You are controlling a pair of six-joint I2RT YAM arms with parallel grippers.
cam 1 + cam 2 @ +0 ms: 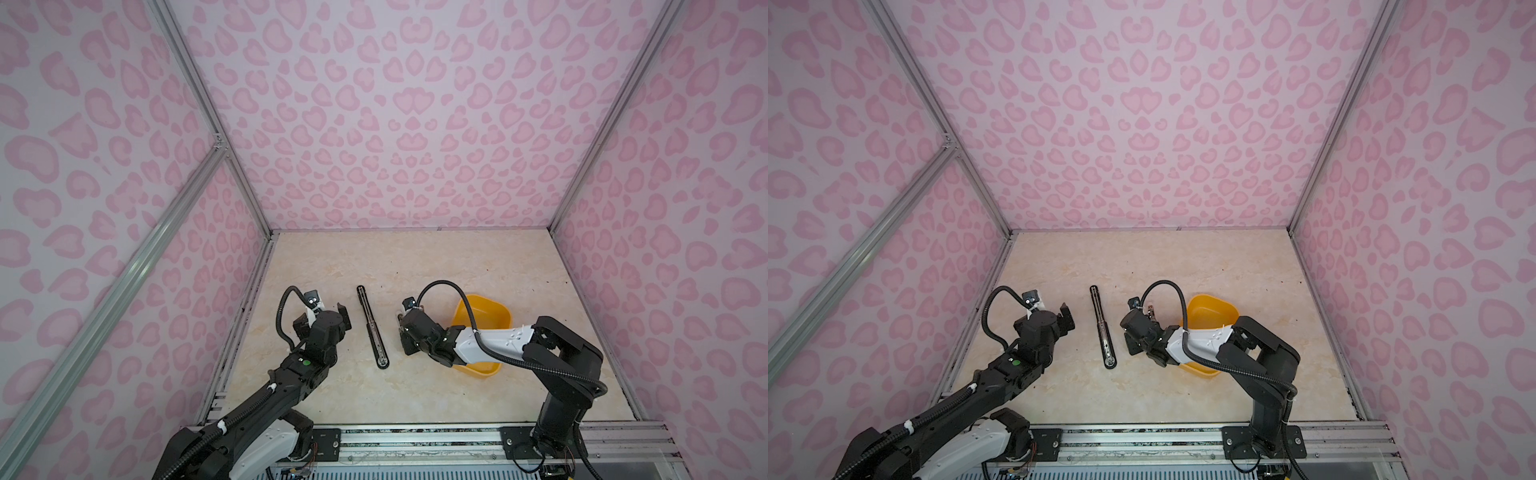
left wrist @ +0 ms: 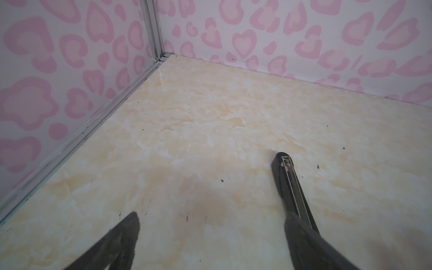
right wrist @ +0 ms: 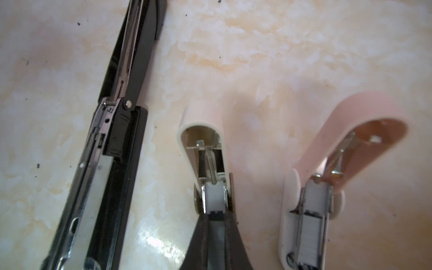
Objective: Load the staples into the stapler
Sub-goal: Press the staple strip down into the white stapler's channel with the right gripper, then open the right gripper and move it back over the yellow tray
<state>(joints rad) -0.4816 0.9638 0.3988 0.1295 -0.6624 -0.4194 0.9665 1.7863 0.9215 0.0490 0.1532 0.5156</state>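
A long black stapler (image 1: 372, 328) (image 1: 1103, 328) lies opened flat mid-table; its metal channel shows in the right wrist view (image 3: 117, 152). In that view two small pink-and-white staplers lie open beside it, the middle one (image 3: 205, 140) and the outer one (image 3: 327, 177). My right gripper (image 3: 215, 231) is shut on a grey strip of staples (image 3: 216, 236) right at the middle stapler's channel. In both top views my right gripper (image 1: 402, 334) (image 1: 1130, 338) covers the small staplers. My left gripper (image 1: 324, 311) (image 2: 211, 224) hangs open and empty left of the black stapler.
A yellow bin (image 1: 496, 318) (image 1: 1214, 311) stands behind the right arm; its inside is partly hidden. Pink patterned walls with metal rails (image 2: 98, 117) close the table on three sides. Small dark specks dot the marble top.
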